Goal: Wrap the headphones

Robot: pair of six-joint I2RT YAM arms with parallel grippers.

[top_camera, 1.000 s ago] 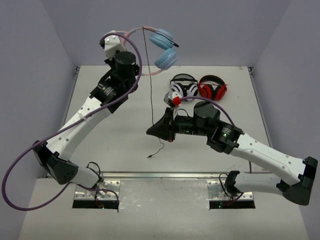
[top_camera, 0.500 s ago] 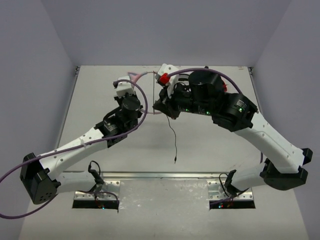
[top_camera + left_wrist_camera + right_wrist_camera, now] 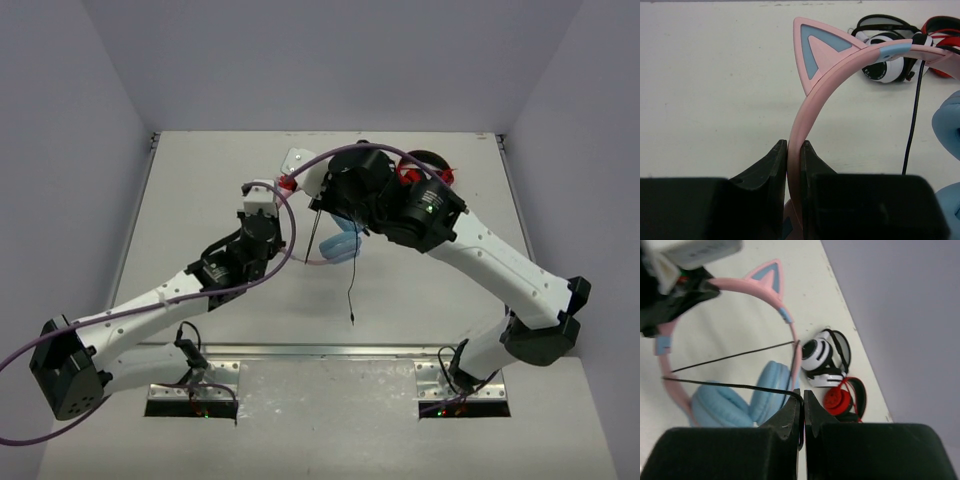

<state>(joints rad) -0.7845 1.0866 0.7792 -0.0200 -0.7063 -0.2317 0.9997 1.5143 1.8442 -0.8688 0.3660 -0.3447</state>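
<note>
Headphones (image 3: 340,245) hung over table (image 3: 200,180) centre, band (image 3: 799,125) clenched in left gripper (image 3: 794,150), cable (image 3: 730,386) pinched in right gripper (image 3: 803,401). Noted white headset (image 3: 821,357), red headset (image 3: 839,399) at one o'clock by far edge; room toward nine.

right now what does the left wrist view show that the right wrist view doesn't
Only the left wrist: the left claw shut on the pink headband, seen close. Only the right wrist: the right claw pinching the black cable, and the grey wall. Both: the pink headphones with a cat ear and blue earcups, plus the black-and-white headphones and the red headphones on the table.
</note>
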